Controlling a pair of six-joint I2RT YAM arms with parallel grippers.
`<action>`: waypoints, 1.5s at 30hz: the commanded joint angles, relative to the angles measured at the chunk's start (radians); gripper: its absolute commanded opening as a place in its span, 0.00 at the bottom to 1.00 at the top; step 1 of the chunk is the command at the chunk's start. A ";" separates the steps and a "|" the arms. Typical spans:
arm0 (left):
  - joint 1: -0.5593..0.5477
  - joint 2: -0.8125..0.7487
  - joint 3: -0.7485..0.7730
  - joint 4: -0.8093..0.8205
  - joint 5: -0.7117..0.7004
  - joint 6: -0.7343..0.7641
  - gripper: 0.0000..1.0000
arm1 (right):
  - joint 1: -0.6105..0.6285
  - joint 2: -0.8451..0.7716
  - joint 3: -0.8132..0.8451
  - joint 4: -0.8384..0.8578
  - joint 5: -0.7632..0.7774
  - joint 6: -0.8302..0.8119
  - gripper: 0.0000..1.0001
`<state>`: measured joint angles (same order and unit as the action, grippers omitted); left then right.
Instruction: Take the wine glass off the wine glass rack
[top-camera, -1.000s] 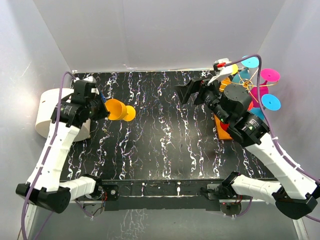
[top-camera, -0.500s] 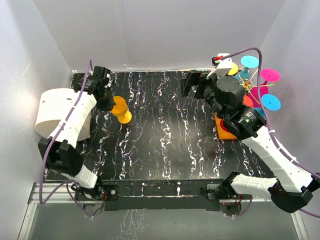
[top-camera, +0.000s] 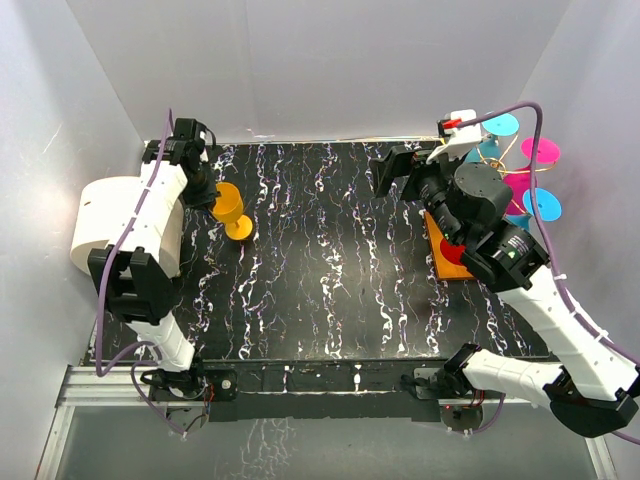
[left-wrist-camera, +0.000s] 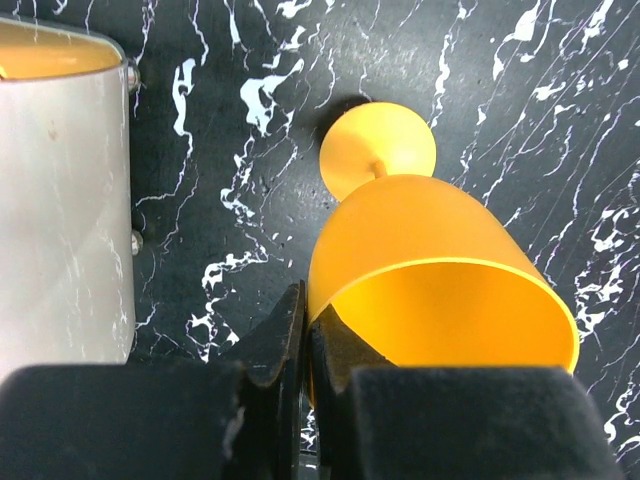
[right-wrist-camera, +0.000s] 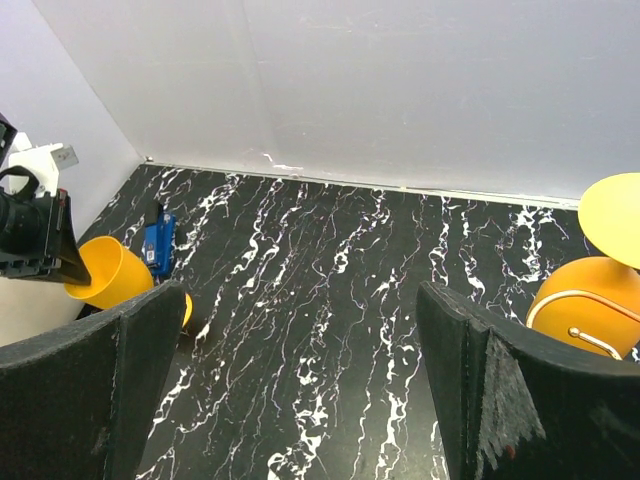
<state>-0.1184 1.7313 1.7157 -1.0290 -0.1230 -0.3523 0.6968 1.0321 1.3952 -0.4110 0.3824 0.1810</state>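
Left hand (left-wrist-camera: 305, 322): closed, pinching the rim of the orange plastic wine glass (left-wrist-camera: 430, 270).
Glass position: tilted, at the far left of the black white-veined worktop (top-camera: 330, 280), well apart from the rack.
Right hand (right-wrist-camera: 300, 300): fingers spread wide, empty.
Orange-based gold wire wine glass rack (top-camera: 447, 264): far right, near the right hand.

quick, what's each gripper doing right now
Left gripper: closed on the rim of the orange glass.
Right gripper: open, holding nothing.
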 joint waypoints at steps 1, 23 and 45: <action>0.006 0.021 0.071 -0.055 0.024 0.014 0.00 | 0.003 -0.003 0.036 0.033 -0.009 -0.012 0.98; 0.006 0.105 0.115 -0.051 -0.006 0.036 0.40 | 0.003 -0.021 0.044 0.003 -0.008 -0.012 0.98; 0.005 -0.545 -0.197 0.266 0.537 -0.057 0.99 | 0.003 -0.033 0.211 -0.466 0.270 -0.153 0.98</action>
<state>-0.1135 1.2903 1.6154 -0.9001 0.1734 -0.3470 0.6968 1.0222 1.5383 -0.7742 0.5335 0.0978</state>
